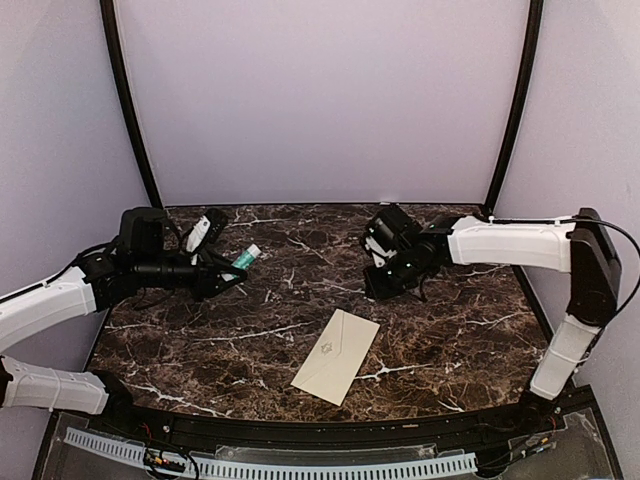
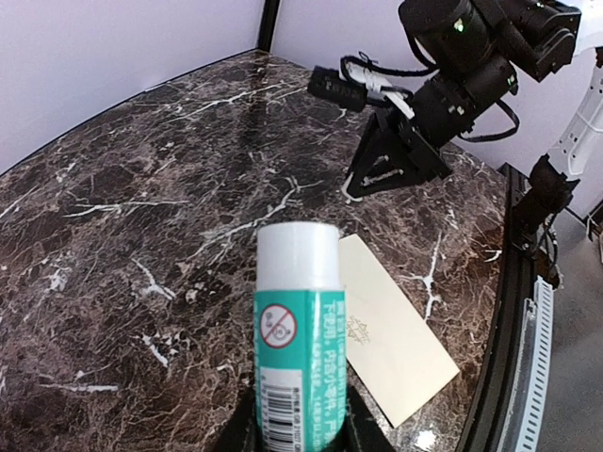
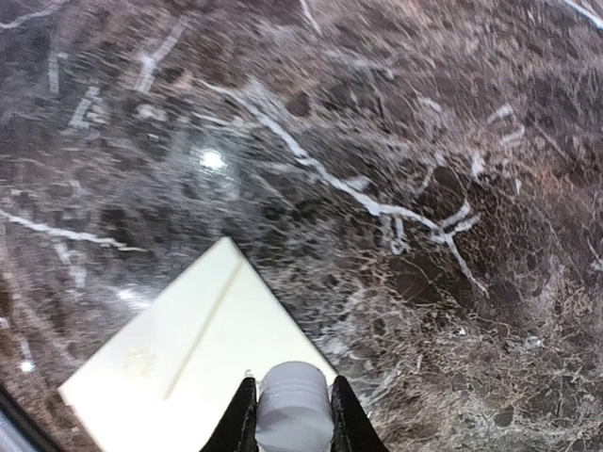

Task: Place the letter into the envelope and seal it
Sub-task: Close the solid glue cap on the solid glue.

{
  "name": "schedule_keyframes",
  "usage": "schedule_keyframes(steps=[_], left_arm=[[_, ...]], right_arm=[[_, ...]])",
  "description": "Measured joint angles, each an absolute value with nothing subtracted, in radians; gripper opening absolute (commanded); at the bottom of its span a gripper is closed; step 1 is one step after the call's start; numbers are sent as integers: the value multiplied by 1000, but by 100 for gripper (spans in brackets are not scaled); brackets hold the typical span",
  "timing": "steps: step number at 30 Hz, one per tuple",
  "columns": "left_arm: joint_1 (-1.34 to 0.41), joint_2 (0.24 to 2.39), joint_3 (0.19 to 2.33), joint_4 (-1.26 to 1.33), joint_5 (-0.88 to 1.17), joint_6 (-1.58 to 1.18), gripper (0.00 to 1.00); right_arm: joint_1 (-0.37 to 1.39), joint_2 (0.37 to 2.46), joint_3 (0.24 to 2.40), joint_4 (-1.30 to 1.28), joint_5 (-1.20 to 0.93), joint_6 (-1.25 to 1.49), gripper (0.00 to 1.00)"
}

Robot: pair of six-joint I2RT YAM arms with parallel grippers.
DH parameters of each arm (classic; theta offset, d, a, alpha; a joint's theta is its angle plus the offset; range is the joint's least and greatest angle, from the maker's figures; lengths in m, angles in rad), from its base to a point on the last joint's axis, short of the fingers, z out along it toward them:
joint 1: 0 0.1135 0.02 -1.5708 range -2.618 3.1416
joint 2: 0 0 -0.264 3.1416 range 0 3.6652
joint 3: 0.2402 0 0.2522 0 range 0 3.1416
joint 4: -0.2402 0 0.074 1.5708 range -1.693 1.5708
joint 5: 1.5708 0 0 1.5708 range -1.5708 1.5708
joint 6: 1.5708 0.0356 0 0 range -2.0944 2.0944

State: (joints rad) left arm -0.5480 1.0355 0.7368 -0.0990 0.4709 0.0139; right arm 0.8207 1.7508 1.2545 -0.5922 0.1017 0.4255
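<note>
Envelope (image 1: 336,355) lies flat on the marble tabletop (image 1: 200,340), slanted, near the front edge and about midway between the two arms, with its faint emblem facing up. Nothing touches it, and it rests where either arm can reach it. The letter shows in no view. It may already be inside, but the pictures cannot confirm that, nor can I tell whether the pointed flap is tucked or loose; the right wrist view shows only a straight crease running along the paper.

The left tool (image 2: 299,395) is pinching a teal-and-white glue stick (image 2: 300,330) by its lower body. It holds the stick well above the tabletop with the white end pointing up and away from the envelope, probably so that end stays free to work on.

The right tool (image 3: 292,386) hangs above the envelope's far end. Its fingers are pressed against a small pale cap (image 3: 294,410), which looks like the stick's cover. That grip suggests the step in hand is baring the glue.

Sealing appears not yet done. The next move calls for bringing the glue end to the flap edge without sliding the light paper.
</note>
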Motion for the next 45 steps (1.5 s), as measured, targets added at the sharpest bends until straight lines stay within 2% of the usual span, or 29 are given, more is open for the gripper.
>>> schedule_keyframes(steps=[6,11,16,22,45], left_arm=[[-548,1037,736,-76,608,14,0],[-565,1064,736,-57,712,13,0],[-611,1095,738,-49,797,-5,0],[-655,1115,764,-33,841,-22,0],[-673,1135,770,14,883,-50,0]], right_arm=[[819,1567,1288,-542,-57,398,15],[819,1473,1277,-391,-261,429,14],[821,1437,1201,-162,-477,509,14],[841,1443,1181,-25,-623,560,14],[916,1551,1188,110,-770,604,12]])
